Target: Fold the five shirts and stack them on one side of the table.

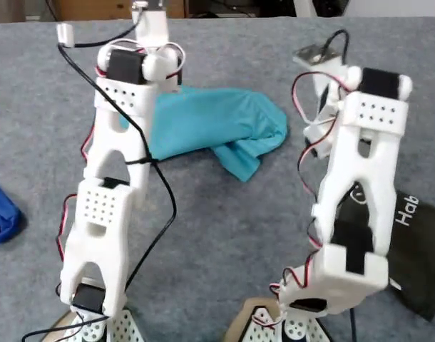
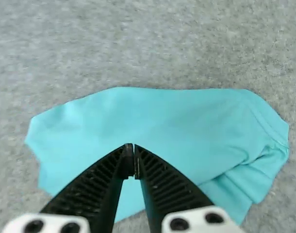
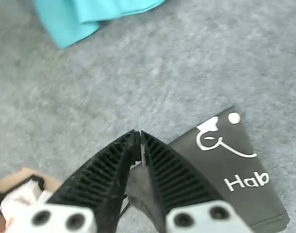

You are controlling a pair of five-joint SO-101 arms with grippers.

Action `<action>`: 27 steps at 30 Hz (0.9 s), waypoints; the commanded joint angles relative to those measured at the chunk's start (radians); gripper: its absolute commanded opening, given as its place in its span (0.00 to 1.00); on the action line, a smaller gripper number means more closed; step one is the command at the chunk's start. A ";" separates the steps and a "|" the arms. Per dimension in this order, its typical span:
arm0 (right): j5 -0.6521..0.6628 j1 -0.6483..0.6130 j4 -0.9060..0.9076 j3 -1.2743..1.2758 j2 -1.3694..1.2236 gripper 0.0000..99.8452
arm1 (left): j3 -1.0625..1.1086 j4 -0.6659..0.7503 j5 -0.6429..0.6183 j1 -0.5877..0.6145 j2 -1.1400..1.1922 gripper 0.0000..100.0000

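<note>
L gripper (image 2: 133,162) closed over teal shirt (image 2: 187,121), long axis left-right

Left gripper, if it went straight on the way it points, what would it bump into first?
Probably the turquoise shirt: the left gripper points straight at it, though the gap between them is unclear.

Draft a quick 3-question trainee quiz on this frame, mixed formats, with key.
1. True or false: the black shirt lies on top of the teal shirt.
2. Both arms' jaws stand: A) open, B) shut, C) one open, one shut.
3. Fill in: the bunched shirt at the high view's left edge is ___.
Key: 1 false, they lie apart; 2 B; 3 blue.
</note>
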State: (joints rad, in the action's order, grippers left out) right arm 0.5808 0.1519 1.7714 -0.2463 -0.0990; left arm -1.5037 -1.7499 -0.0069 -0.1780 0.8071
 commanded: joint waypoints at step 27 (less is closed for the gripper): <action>0.176 -0.463 -0.262 0.406 0.051 0.23 | 2.044 0.738 0.083 0.491 -1.132 0.02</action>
State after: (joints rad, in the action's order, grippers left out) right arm 0.7864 -0.2654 1.5520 0.1619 -0.0192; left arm 0.4250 -1.1270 0.0667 0.2731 -0.2562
